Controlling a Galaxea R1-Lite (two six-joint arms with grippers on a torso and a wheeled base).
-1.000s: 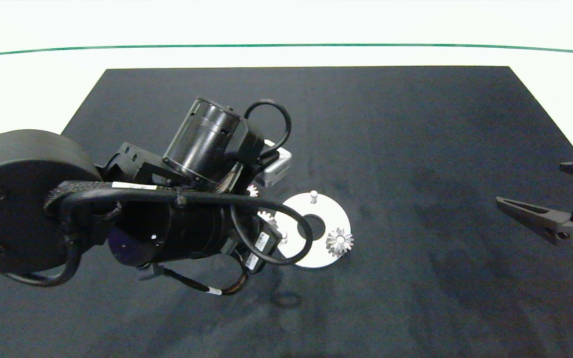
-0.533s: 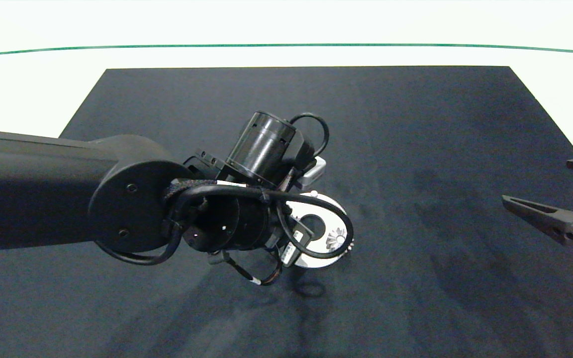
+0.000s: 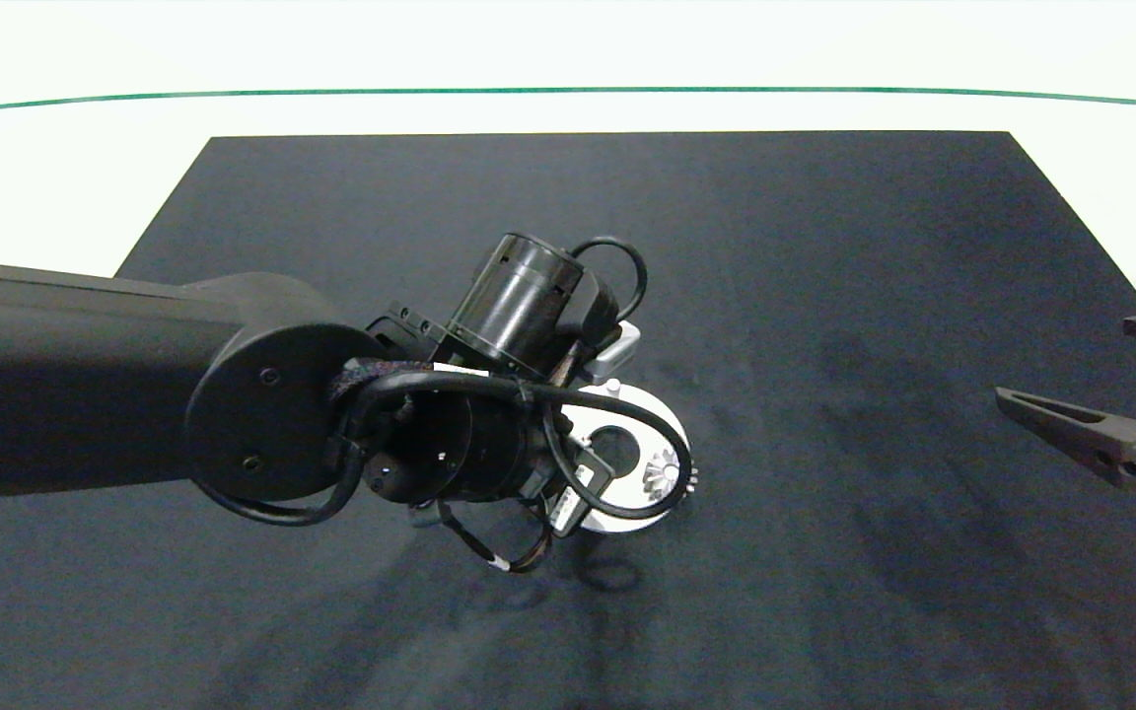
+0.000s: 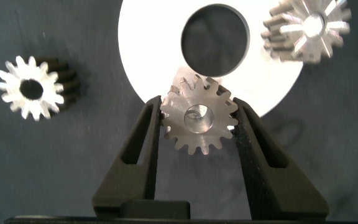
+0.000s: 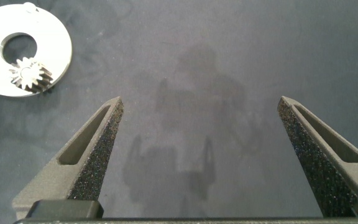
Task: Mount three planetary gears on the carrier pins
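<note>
One gear (image 4: 307,29) already sits on the white disc (image 4: 142,43). The left tool (image 4: 197,121) grips a second gear (image 4: 199,118) over the disc's edge; a third gear (image 4: 31,89) lies on the tabletop beside it. The right tool (image 5: 201,124) hangs open, well apart.

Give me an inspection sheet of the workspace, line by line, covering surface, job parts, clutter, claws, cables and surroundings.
Surface: dark mat on a pale table.
Job's things: white carrier disc; one gear seated on it; one gear loose on the mat; one gear in the left claw, over the disc's edge.
Clutter: nothing seen.
Claws: left claw shut on a gear above the disc; right claw open, idle at the mat's right side.
Cables: black loops on the left arm, hanging over the disc in the head view.
Surroundings: green line across the table's far side.
</note>
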